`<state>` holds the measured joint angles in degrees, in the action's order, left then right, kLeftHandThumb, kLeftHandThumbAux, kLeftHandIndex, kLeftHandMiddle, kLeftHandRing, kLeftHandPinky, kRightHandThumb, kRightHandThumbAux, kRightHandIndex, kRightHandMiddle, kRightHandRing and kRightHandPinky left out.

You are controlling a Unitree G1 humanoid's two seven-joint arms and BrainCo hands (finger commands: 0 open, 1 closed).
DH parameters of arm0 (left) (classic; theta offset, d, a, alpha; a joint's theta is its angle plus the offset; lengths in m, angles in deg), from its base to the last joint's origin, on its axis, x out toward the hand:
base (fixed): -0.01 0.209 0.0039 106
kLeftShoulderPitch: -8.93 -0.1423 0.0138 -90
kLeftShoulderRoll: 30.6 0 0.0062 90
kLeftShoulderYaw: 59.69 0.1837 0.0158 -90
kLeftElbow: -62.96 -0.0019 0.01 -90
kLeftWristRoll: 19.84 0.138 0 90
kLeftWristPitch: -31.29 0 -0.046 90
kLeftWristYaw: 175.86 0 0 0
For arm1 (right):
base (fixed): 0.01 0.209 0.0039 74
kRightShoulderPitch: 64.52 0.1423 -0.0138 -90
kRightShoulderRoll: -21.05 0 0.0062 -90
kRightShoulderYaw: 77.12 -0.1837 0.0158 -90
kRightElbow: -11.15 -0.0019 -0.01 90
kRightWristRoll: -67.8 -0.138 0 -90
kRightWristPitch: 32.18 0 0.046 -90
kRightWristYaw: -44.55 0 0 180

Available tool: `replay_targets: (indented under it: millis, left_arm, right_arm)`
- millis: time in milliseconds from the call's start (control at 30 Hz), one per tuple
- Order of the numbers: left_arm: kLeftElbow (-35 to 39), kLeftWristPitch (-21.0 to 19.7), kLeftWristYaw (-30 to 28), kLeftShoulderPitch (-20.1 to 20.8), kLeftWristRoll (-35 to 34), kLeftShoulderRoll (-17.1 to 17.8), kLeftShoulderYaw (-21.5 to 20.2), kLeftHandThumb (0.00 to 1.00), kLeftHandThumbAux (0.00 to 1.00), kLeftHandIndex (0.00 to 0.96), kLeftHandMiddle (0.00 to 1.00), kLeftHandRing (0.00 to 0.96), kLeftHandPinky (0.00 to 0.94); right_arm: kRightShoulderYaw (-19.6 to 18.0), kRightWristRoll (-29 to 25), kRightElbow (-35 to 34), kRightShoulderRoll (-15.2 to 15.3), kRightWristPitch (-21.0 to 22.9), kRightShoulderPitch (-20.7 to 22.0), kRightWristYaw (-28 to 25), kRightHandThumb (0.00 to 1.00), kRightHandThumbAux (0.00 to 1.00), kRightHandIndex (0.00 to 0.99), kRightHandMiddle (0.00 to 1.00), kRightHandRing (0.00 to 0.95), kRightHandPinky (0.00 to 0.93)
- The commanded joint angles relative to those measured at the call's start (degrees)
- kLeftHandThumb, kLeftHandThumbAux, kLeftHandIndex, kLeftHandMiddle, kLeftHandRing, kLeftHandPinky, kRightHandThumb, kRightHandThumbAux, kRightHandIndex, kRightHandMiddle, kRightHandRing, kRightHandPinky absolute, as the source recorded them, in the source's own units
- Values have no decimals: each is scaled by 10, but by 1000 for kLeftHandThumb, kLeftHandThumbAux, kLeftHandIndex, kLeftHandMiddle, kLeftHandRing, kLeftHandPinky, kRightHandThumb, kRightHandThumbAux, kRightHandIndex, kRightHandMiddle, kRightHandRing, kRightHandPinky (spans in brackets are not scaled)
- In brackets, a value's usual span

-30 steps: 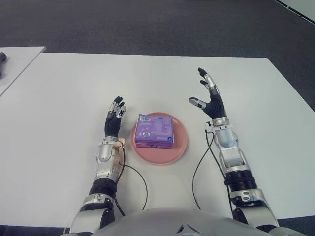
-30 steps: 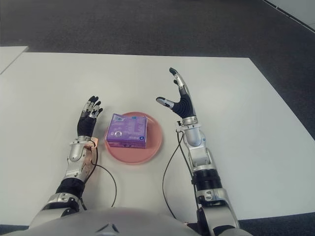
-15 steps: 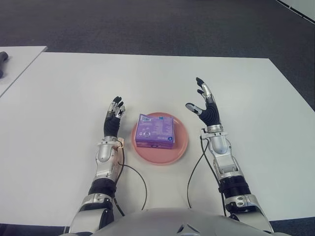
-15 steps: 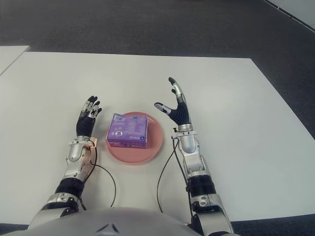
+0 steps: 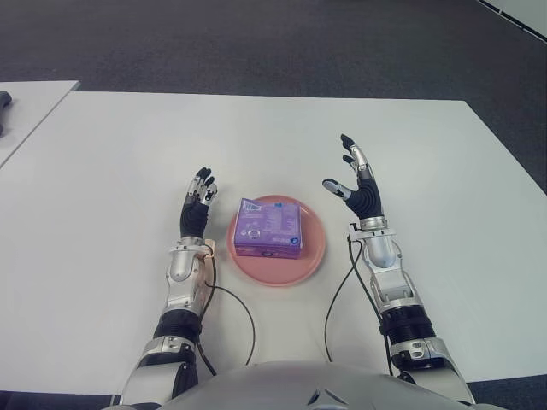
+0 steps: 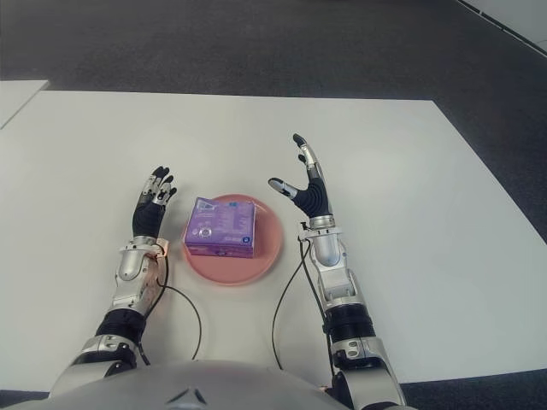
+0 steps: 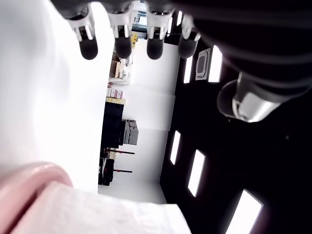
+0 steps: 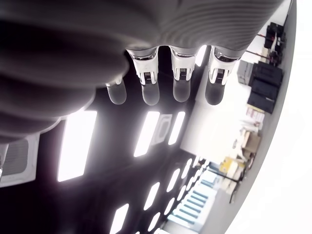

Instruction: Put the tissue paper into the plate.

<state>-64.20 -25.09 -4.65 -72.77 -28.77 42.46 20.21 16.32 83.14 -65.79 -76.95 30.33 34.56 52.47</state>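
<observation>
While both hands hang open above the white worktop (image 5: 120, 154), one purple tissue packet (image 5: 268, 228) lies flat inside one pink plate (image 5: 314, 256), and nothing else of the task's kind shows. The packet covers the middle of the plate, with pink rim showing round it except where its far-left corner juts over the rim. It is nearly square, so its long axis is hard to call; its edges run roughly square to the worktop's near edge, turned only slightly, and its printed face looks up.

The left hand (image 5: 198, 210) shows just left of the plate, fingers straight, close together and pointing away from the robot, holding nothing. In its wrist view the four fingertips (image 7: 123, 48) stand extended in a row, and a pink edge that may be the plate's rim shows in one corner. The right hand (image 5: 359, 181) is raised to the right of the plate, apart from it, with fingers spread upward and the thumb stretched toward the plate; it too is released and empty, its fingertips (image 8: 181, 91) straight in its wrist view.

One second worktop (image 5: 30, 102) stands at the far left, with a dark object (image 5: 4, 99) at its edge that is too cut off to identify. Dark carpet (image 5: 256, 43) lies beyond.
</observation>
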Motion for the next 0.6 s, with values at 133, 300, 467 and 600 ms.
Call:
replay_targets:
  millis: [133, 300, 467, 600]
  left_arm:
    - [-1, -2, -2, 0, -4, 1, 0, 19, 434, 0, 0, 0, 0]
    - [-1, 0, -3, -1, -4, 2, 0, 18, 435, 0, 0, 0, 0]
    - [3, -4, 2, -3, 1, 4, 1, 15, 432, 0, 0, 0, 0]
    - [4, -6, 1, -3, -1, 4, 1, 15, 430, 0, 0, 0, 0]
  right_arm:
    - [-1, -1, 0, -2, -2, -6, 2, 22, 394, 0, 0, 0, 0]
    - [0, 0, -2, -3, -1, -8, 2, 22, 394, 0, 0, 0, 0]
    - [1, 1, -4, -4, 0, -8, 3, 22, 394, 0, 0, 0, 0]
    - [1, 1, -5, -4, 0, -9, 3, 22, 394, 0, 0, 0, 0]
